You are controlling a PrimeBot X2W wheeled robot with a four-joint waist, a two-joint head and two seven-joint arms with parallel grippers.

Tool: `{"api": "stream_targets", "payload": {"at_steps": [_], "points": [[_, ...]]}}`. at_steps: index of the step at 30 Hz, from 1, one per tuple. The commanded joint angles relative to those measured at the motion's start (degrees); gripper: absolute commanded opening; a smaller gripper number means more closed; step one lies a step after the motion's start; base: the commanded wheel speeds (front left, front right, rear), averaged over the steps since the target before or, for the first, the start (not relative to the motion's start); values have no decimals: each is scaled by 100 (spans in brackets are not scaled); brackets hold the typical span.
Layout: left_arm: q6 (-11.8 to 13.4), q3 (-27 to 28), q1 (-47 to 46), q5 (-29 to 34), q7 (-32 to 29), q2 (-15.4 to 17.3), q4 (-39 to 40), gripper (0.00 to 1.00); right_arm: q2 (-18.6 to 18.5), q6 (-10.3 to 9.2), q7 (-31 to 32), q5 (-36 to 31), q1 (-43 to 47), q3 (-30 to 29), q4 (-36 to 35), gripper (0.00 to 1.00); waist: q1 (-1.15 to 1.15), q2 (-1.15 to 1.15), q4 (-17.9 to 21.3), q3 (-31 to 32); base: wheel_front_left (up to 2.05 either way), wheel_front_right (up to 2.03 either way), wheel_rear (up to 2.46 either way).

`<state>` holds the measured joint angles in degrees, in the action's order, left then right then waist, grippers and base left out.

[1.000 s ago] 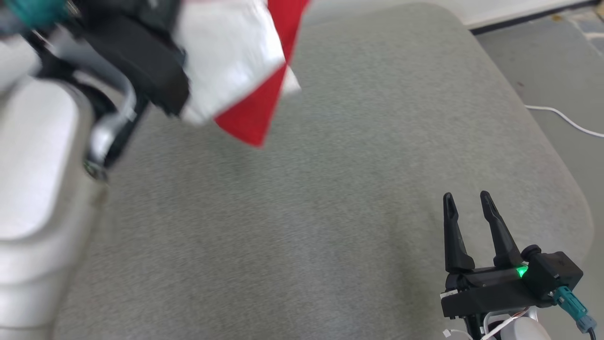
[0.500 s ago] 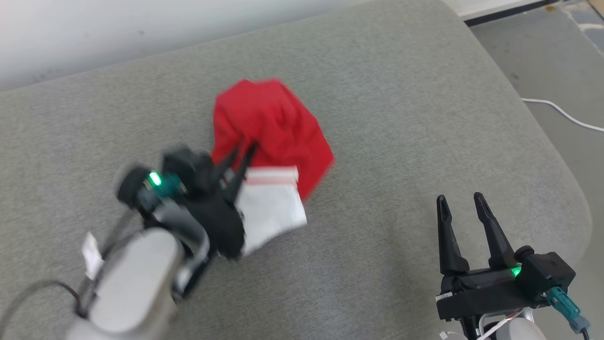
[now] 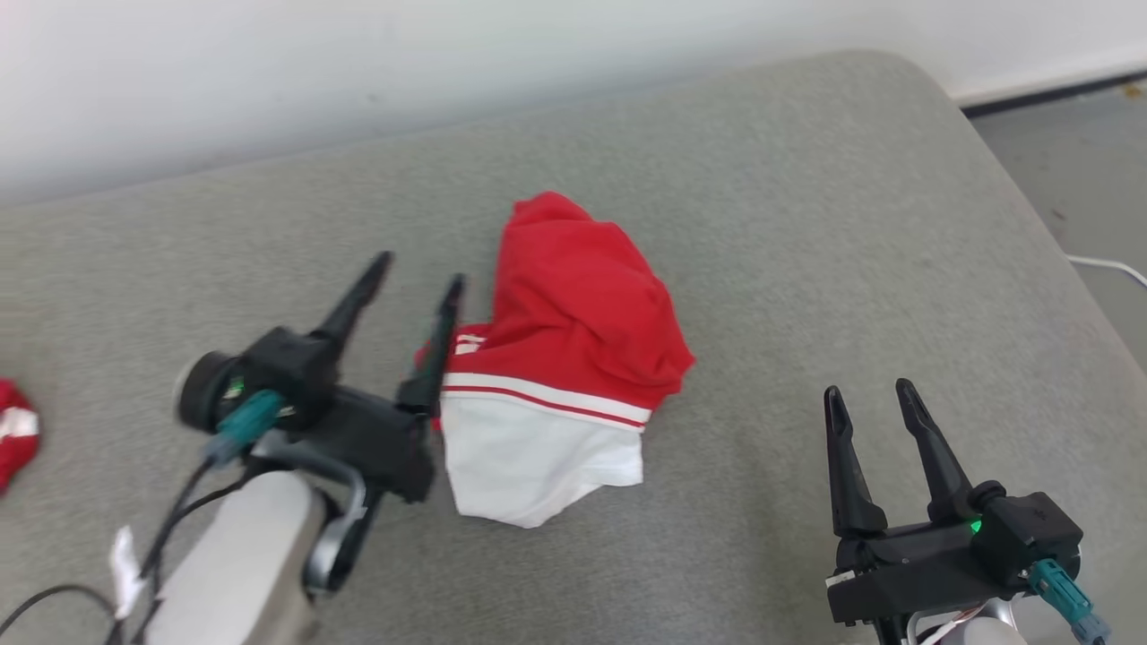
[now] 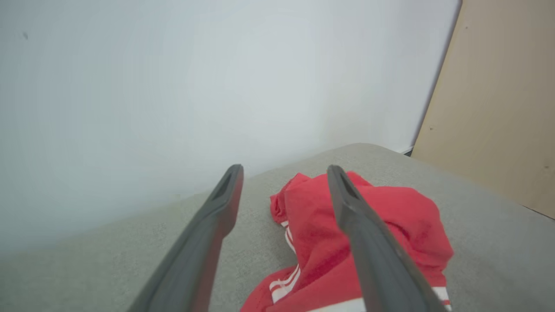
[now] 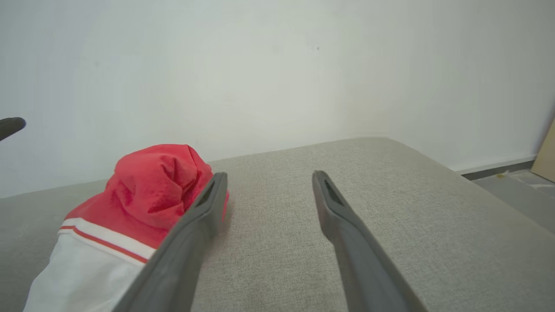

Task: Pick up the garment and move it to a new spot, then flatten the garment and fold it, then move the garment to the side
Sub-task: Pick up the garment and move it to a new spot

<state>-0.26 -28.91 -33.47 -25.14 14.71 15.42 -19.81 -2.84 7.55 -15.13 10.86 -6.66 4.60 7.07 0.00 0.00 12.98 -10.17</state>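
While my left hand (image 3: 422, 268) tilts just left of the garment (image 3: 573, 340), its long, dark, tapered fingers stand spread and empty, both well above the table. The garment is a soft crumpled heap, red above and white below with thin stripes between, lying on the grey table top (image 3: 789, 224). Well right of the garment, my right hand (image 3: 867, 388) is also spread and empty.

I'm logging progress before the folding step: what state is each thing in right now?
Garment: crumpled in a heap on the table, not yet flattened or folded.
Left gripper: open, raised left of the garment, gripping nothing.
Right gripper: open, empty, apart from the garment.
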Motion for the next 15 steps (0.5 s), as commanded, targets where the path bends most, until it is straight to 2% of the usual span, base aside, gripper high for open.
{"api": "stream_targets", "payload": {"at_steps": [1,8,15], "points": [[48,90,145,25,34,76,83,100,-7,-12,-5,-43,61,-10,-31,100,0,0,-247,204,0,0,0],[401,993,951,116,53,427,912,100,-7,-12,-4,-153,128,-30,-121,100,0,0,-645,378,0,0,0],[628,1824,2008,339,45,543,1603,100,-7,-12,-5,-199,244,-45,-127,100,0,0,-959,455,0,0,0]]}}
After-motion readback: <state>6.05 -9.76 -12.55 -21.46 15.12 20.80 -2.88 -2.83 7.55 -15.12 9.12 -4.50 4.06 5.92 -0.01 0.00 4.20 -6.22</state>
